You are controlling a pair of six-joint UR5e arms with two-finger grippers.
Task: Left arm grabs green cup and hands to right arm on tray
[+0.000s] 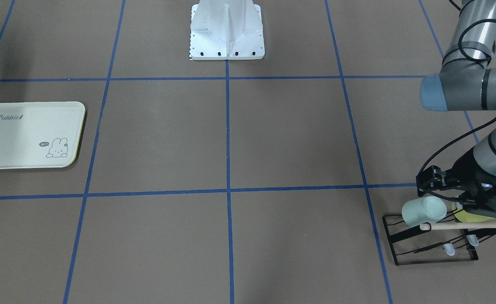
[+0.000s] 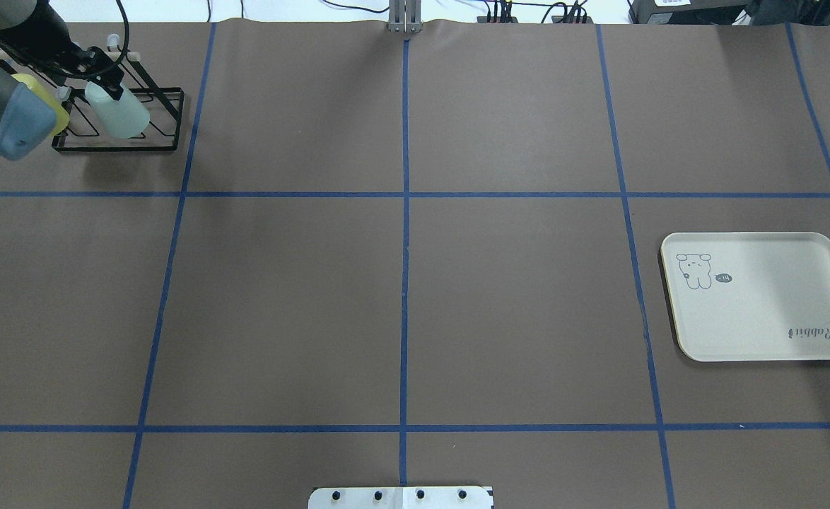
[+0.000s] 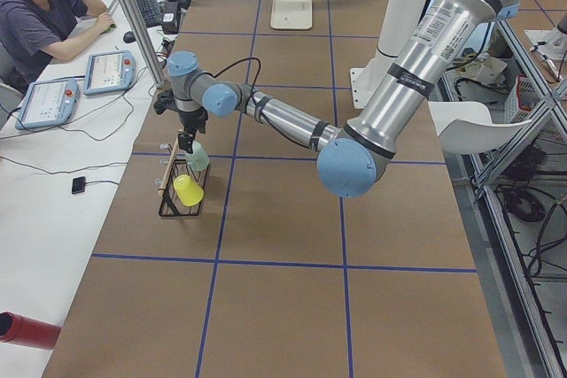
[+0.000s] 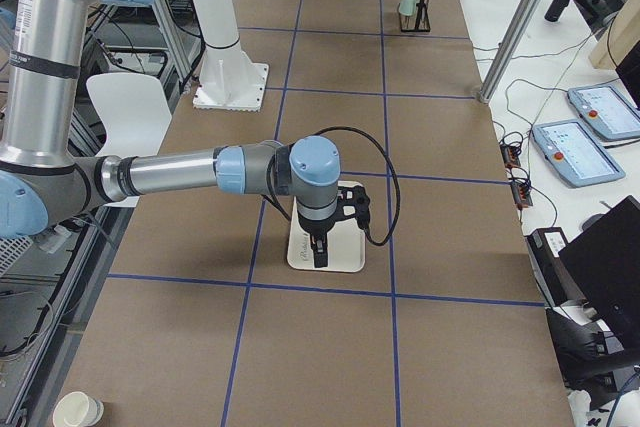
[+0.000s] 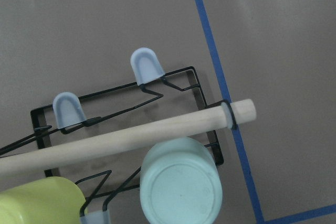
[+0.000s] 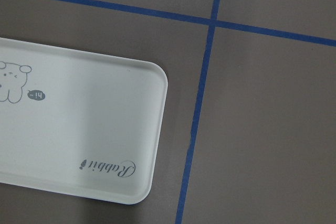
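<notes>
The green cup point(image 1: 423, 211) hangs bottom-out on a prong of a black wire rack point(image 1: 393, 240) at the table's far left corner. It also shows in the overhead view point(image 2: 119, 113) and, from its bottom, in the left wrist view point(image 5: 181, 190). My left gripper point(image 1: 451, 198) hovers just above it, not touching, and its fingers look apart. The tray point(image 2: 768, 311) lies bare on the right side, also in the right wrist view point(image 6: 94, 129). My right gripper point(image 4: 318, 252) hangs over the tray point(image 4: 345, 247); I cannot tell whether it is open or shut.
A yellow cup point(image 1: 474, 216) hangs on the same rack beside the green one, under my left wrist. A wooden dowel point(image 5: 131, 135) runs along the rack's top. The robot's base plate point(image 1: 227, 38) stands at mid-table. An operator point(image 3: 35, 15) sits at the side desk.
</notes>
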